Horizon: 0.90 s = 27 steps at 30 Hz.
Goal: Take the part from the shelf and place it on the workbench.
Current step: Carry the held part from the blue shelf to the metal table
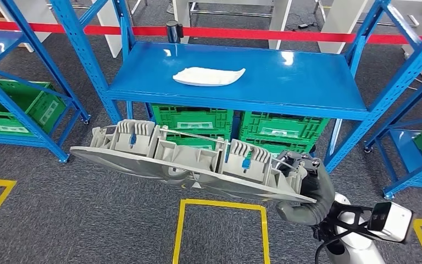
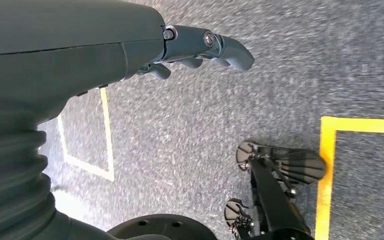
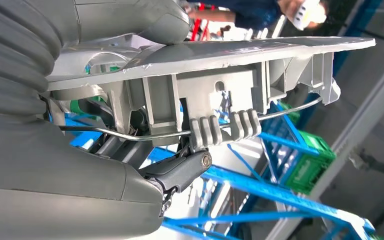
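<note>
The right hand grips one end of the long grey part, which juts out across the head view in mid-air, in front of the blue shelf and above the carpet. In the right wrist view the thumb presses on the part's flat face and dark fingers curl under its ribbed side, where a thin metal rod runs along; the fingertips are hidden behind the part. The part's far end tilts slightly upward.

A white part lies on the shelf's top board. Green crates sit below, partly covered by the held part.

The left hand hangs over the carpet, its fingers loosely curled and slightly apart, holding nothing. Yellow floor tape marks squares; the left wrist view is blurred.
</note>
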Tool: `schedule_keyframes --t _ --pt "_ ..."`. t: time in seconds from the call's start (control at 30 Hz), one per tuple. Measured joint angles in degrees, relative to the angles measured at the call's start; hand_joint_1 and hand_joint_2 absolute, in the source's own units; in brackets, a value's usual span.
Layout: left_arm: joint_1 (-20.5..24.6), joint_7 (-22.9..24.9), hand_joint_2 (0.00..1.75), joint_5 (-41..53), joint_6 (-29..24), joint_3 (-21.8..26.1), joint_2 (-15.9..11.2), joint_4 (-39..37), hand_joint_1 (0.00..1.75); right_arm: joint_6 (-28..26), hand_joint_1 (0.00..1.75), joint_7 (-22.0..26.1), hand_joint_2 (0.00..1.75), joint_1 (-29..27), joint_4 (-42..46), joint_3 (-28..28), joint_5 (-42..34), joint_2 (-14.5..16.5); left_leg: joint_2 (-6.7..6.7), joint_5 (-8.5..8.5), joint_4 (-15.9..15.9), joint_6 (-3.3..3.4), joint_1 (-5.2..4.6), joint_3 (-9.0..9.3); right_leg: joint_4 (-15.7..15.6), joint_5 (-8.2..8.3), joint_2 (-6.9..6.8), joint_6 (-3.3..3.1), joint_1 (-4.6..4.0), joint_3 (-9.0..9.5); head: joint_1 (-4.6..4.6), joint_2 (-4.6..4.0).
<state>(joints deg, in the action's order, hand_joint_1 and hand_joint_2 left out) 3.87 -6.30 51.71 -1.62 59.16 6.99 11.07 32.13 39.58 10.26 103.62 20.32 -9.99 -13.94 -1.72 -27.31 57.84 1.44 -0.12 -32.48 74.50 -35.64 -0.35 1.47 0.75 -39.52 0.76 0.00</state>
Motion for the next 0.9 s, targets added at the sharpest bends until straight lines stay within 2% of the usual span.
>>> schedule_keyframes --t 0.03,0.07,0.13,0.2,0.27,0.33,0.4,0.43,0.47,0.5,0.53,0.57,0.63,0.67,0.7,0.77,0.8,0.83,0.9 --pt "-0.06 0.09 1.75 0.00 0.08 0.02 0.00 -0.01 0.00 -0.02 1.75 -0.02 1.75 -0.07 0.01 -0.02 0.21 -0.22 -0.68 0.03 0.22 0.00 -0.11 -0.12 -2.11 1.53 0.21 -0.28 -0.08 1.13 -0.02 0.00" --pt "-0.09 0.18 1.75 0.01 0.14 0.03 0.01 -0.01 0.00 -0.04 1.75 -0.02 1.75 -0.12 0.03 -0.03 0.43 -0.43 -1.33 0.03 0.46 -0.03 -0.19 -0.21 -5.85 3.56 0.80 -0.63 -0.18 3.09 -0.04 0.00" --pt "-0.03 0.31 1.75 0.09 0.27 0.03 0.07 -0.01 0.00 -0.09 1.75 0.05 1.75 -0.21 0.17 -0.06 0.89 -0.84 -2.50 0.06 0.96 -0.31 -0.32 -0.60 -12.78 5.95 2.87 -1.22 -0.29 6.54 -0.03 0.00" --pt "0.01 0.38 1.75 0.20 0.35 0.03 0.07 0.00 0.00 -0.15 1.75 0.20 1.75 -0.35 0.43 -0.08 1.27 -1.13 -3.48 0.28 1.20 -0.95 -0.21 -1.20 -15.10 6.17 3.68 -1.37 -0.47 7.42 -0.01 0.00" --pt "-0.14 0.37 1.75 0.25 0.37 0.04 -0.10 0.03 0.00 -0.21 1.75 0.25 1.75 -0.42 0.66 -0.10 1.54 -1.30 -4.07 0.51 1.19 -1.66 -0.11 -1.69 -15.53 6.61 2.59 -1.67 -0.40 7.35 -0.05 0.00" --pt "-0.24 0.36 1.75 0.38 0.48 0.04 -0.15 0.01 0.00 -0.31 1.75 0.14 1.75 -0.34 0.86 -0.17 1.71 -1.41 -2.34 -0.74 2.99 -2.37 -0.18 -2.69 -16.02 7.01 1.46 -2.16 -0.04 7.43 0.21 0.00" --pt "-0.07 0.60 1.75 0.75 0.58 0.03 -0.08 -0.02 0.00 -0.51 1.75 -0.08 1.75 -0.29 1.12 -0.39 1.77 -1.54 0.21 -4.21 9.18 -3.08 0.06 -5.50 -16.17 7.12 0.09 -2.39 0.06 7.42 0.61 0.00" --pt "0.02 0.80 1.75 0.94 0.59 0.03 -0.07 -0.03 0.00 -0.62 1.75 -0.21 1.75 -0.29 1.22 -0.54 1.77 -1.65 0.78 -5.92 13.02 -3.37 0.30 -7.28 -16.16 7.11 -0.67 -2.43 0.06 7.38 0.71 0.00" --pt "0.07 1.09 1.75 1.09 0.59 0.03 -0.07 -0.03 0.00 -0.71 1.75 -0.33 1.75 -0.31 1.26 -0.71 1.77 -1.80 1.03 -6.89 15.93 -3.60 0.52 -8.59 -16.15 7.10 -1.41 -2.43 0.08 7.36 0.72 0.00" --pt "0.05 1.39 1.75 1.19 0.59 0.03 -0.07 -0.03 0.00 -0.75 1.75 -0.44 1.75 -0.32 1.27 -0.87 1.77 -2.01 1.20 -6.79 16.89 -3.79 0.71 -8.95 -16.13 7.08 -2.13 -2.40 0.11 7.35 0.74 0.00" --pt "0.02 1.67 1.75 1.28 0.60 0.03 -0.08 -0.03 0.00 -0.71 1.75 -0.51 1.75 -0.33 1.27 -1.01 1.75 -2.24 1.45 -5.62 15.42 -3.94 0.88 -8.11 -16.10 7.04 -2.82 -2.32 0.16 7.36 0.75 0.00" --pt "-0.01 1.91 1.75 1.40 0.60 0.03 -0.08 -0.03 0.00 -0.62 1.75 -0.56 1.75 -0.32 1.27 -1.11 1.73 -2.51 2.02 -3.78 11.96 -4.02 1.00 -6.23 -16.06 6.96 -3.47 -2.19 0.22 7.43 0.77 0.00" --pt "0.08 2.14 1.75 1.82 0.61 0.03 -0.03 -0.02 0.00 -0.28 1.75 -0.55 1.75 -0.26 1.31 -1.25 1.67 -3.11 4.48 -0.93 4.00 -3.75 0.91 -2.10 -15.92 6.74 -4.66 -1.63 0.11 7.61 0.81 0.00" --pt "0.14 2.14 1.75 2.01 0.61 0.02 0.03 -0.02 0.00 -0.11 1.75 -0.51 1.75 -0.21 1.33 -1.29 1.64 -3.44 5.26 -0.31 1.73 -3.41 0.77 -1.00 -15.88 6.66 -5.14 -1.27 -0.02 7.69 0.80 0.00" --pt "0.18 2.09 1.75 2.15 0.61 0.02 0.08 -0.02 0.00 0.03 1.75 -0.42 1.75 -0.17 1.35 -1.32 1.62 -3.73 5.58 -0.24 0.84 -2.99 0.61 -0.71 -15.89 6.63 -5.60 -0.90 -0.17 7.75 0.79 0.00" --pt "0.13 1.75 1.75 2.26 0.61 0.01 0.11 -0.02 0.00 0.11 1.75 -0.14 1.75 -0.11 1.41 -1.33 1.69 -4.20 4.26 0.07 0.79 -2.10 0.51 -0.97 -16.04 6.61 -6.57 -0.17 -0.18 7.93 0.75 0.00" --pt "0.10 1.53 1.75 2.29 0.61 0.01 0.12 -0.02 0.00 0.11 1.75 -0.03 1.75 -0.09 1.49 -1.33 1.84 -4.42 3.64 0.27 0.58 -1.66 0.57 -0.95 -15.74 6.27 -6.28 0.16 -0.05 7.94 0.71 0.00" --pt "0.13 1.32 1.75 2.32 0.61 0.01 0.12 -0.02 0.00 0.12 1.75 0.04 1.75 -0.06 1.59 -1.34 2.01 -4.61 3.02 0.52 0.35 -1.21 0.66 -0.92 -14.61 5.39 -5.25 0.41 0.11 7.56 0.66 0.00" --pt "0.27 0.98 1.75 2.33 0.61 0.01 0.08 0.01 0.00 0.24 1.75 0.18 1.75 0.00 1.79 -1.34 2.31 -4.83 1.81 0.88 0.10 -0.62 0.78 -0.97 -8.70 1.91 -1.87 0.61 0.32 5.02 0.36 0.00"
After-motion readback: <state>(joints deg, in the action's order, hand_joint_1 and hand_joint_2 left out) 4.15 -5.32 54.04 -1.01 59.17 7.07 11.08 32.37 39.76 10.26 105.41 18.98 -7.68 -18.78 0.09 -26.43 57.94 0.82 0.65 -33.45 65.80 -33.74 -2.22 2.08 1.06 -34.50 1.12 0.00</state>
